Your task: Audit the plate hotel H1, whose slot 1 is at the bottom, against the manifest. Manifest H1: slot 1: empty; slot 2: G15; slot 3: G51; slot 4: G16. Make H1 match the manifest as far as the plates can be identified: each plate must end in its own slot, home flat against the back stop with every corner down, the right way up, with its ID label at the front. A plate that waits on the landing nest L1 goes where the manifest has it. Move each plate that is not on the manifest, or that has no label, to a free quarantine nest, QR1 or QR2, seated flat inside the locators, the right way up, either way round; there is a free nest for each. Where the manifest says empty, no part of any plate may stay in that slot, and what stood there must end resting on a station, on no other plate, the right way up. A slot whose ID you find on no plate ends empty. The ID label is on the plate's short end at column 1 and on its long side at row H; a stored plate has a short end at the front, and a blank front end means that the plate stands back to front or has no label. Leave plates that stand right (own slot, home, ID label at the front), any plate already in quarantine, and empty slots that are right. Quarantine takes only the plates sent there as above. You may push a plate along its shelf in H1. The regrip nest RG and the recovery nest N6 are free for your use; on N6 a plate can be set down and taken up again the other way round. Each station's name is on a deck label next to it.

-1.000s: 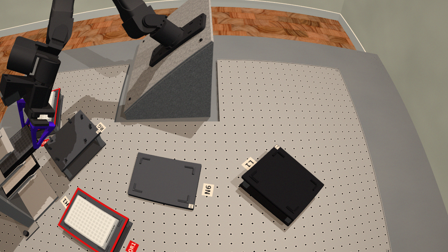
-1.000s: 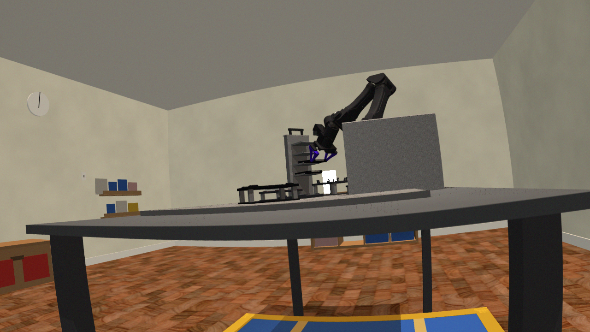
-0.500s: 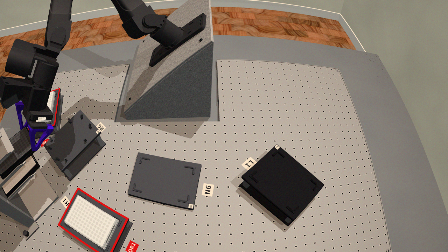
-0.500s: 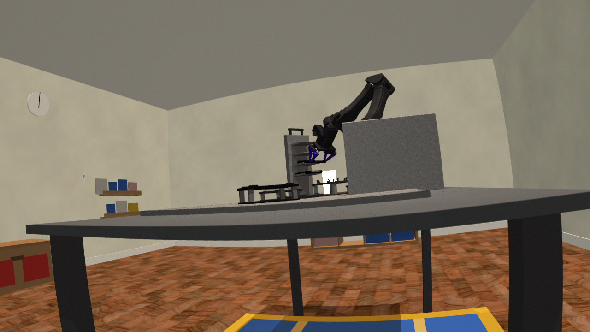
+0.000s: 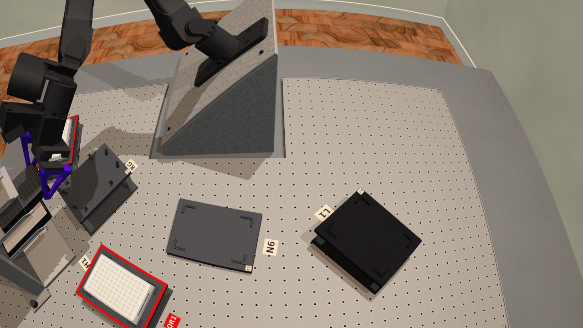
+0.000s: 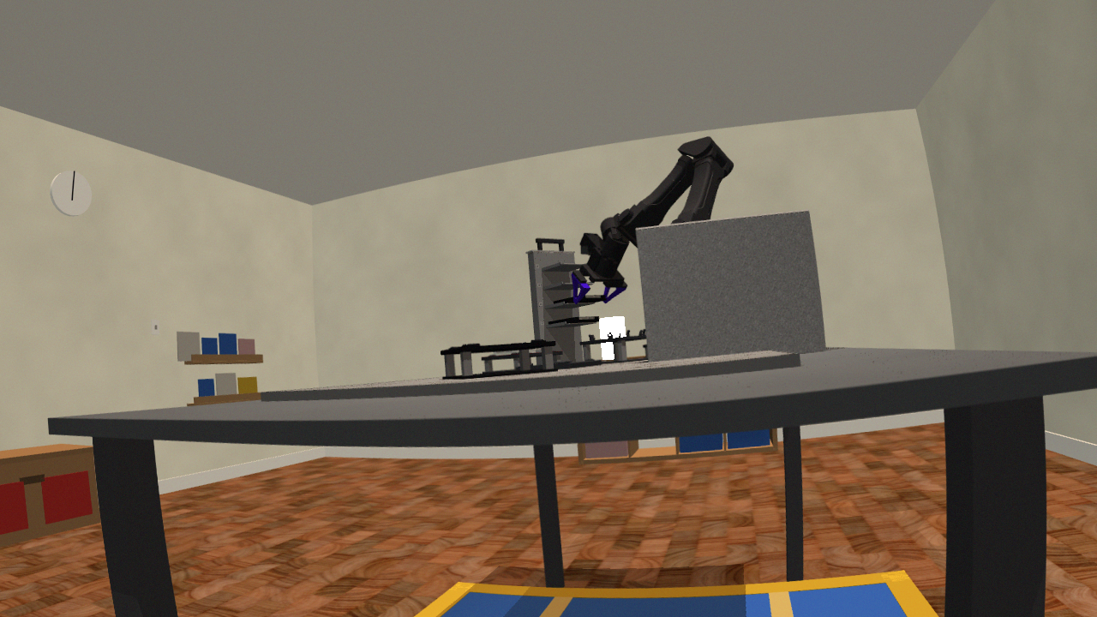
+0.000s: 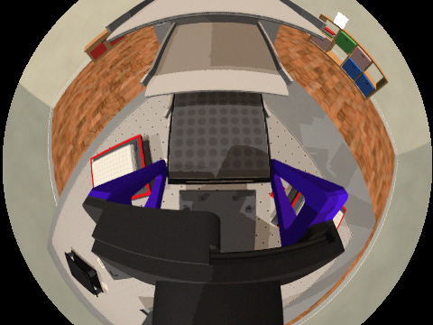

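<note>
The plate hotel H1 (image 5: 18, 261) (image 6: 546, 307) stands at the deck's left edge. A dark plate (image 5: 22, 191) (image 7: 218, 133) lies on one of its upper shelves, with a short end toward me. My gripper (image 5: 38, 171) (image 6: 596, 293) (image 7: 217, 164) is open. Its blue fingers stand on either side of the plate's front corners and a little apart from them. A lighter plate (image 5: 24, 230) lies on the shelf below. I cannot read any label on either plate. The landing nest L1 (image 5: 366, 236) holds no plate.
A white plate (image 5: 116, 285) (image 7: 117, 165) sits in the red-framed nest QR1 at the front left. Another white plate (image 5: 68, 132) sits in a red-framed nest behind my wrist. The tilted regrip nest RG (image 5: 95, 183) stands just right of the gripper. N6 (image 5: 213, 234) is bare. The grey wedge pedestal (image 5: 228, 118) (image 6: 728, 284) stands behind.
</note>
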Robot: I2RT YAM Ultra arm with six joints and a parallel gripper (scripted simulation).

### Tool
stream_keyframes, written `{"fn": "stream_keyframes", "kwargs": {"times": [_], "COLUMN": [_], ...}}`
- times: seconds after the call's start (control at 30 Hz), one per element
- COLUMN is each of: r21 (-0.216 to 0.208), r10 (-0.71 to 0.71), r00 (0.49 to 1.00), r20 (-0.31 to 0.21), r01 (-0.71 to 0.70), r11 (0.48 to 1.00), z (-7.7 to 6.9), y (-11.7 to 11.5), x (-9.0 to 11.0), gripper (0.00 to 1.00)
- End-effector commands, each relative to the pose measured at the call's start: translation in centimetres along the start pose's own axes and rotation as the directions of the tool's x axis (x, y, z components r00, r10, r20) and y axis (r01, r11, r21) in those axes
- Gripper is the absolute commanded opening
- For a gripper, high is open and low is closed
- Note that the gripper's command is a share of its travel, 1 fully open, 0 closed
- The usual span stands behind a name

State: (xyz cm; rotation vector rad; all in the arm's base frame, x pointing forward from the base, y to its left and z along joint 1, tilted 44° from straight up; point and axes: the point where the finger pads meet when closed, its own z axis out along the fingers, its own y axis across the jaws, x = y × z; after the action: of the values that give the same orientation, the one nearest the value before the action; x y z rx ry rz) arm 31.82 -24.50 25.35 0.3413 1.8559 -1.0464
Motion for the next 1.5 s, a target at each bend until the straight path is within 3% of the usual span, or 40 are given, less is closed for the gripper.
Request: {"fn": "stream_keyframes", "kwargs": {"times": [0.0,0.2,1.47], "r21": [0.000,0.000,0.000], "r10": [0.002,0.003,0.002], "r00": [1.000,1.000,1.000], "r20": [0.010,0.010,0.009], "r01": [-0.002,-0.003,-0.002], "r11": [1.000,1.000,1.000], "z": [-0.1,-0.9,-4.9], "y": [-0.1,-0.1,-0.1], "x": [-0.4,-0.7,3.3], "gripper": [1.00,1.00,1.00]}}
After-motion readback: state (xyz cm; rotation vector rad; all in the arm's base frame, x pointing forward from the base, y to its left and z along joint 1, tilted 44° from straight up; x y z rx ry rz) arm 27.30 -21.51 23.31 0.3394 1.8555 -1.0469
